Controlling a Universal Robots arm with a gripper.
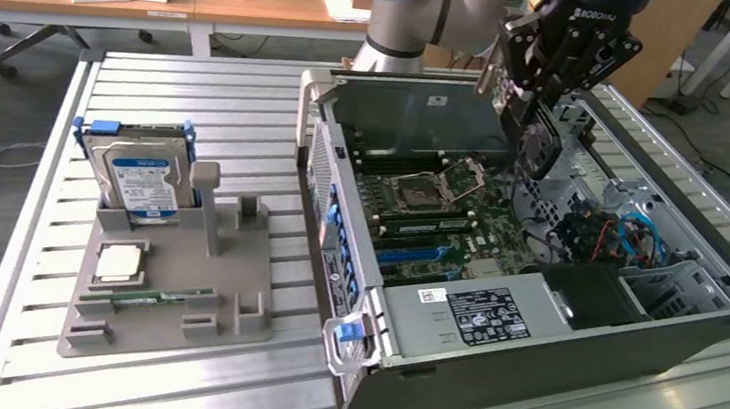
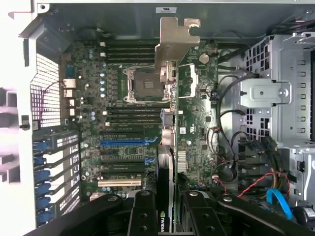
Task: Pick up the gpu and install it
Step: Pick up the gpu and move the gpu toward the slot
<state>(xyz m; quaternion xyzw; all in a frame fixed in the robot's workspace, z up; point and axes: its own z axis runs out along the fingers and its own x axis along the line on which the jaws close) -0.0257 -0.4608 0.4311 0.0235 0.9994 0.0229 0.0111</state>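
Tower case (image 1: 523, 380) of dark grey metal lies open on its side. From my remote seat I see inside it a green motherboard (image 1: 432, 211) with a square processor socket (image 1: 416, 191), a labelled power supply box (image 1: 475, 311) and blue cables (image 1: 630, 235). The black gripper (image 1: 536, 100) hangs over the case, clenched on the gpu (image 1: 538, 146), a thin flat black card with a pale metal bracket (image 2: 174, 44), held on edge above the board. It does not touch a slot.

At the exterior view's left, a grey plastic holder (image 1: 165, 331) carries a silver hard drive with a blue-white label (image 1: 139, 183), a square chip (image 1: 118, 261) and a narrow green RAM stick (image 1: 148, 296). Case and holder stand on a slatted aluminium table (image 1: 188, 87), with wooden desks (image 1: 264, 4) behind.
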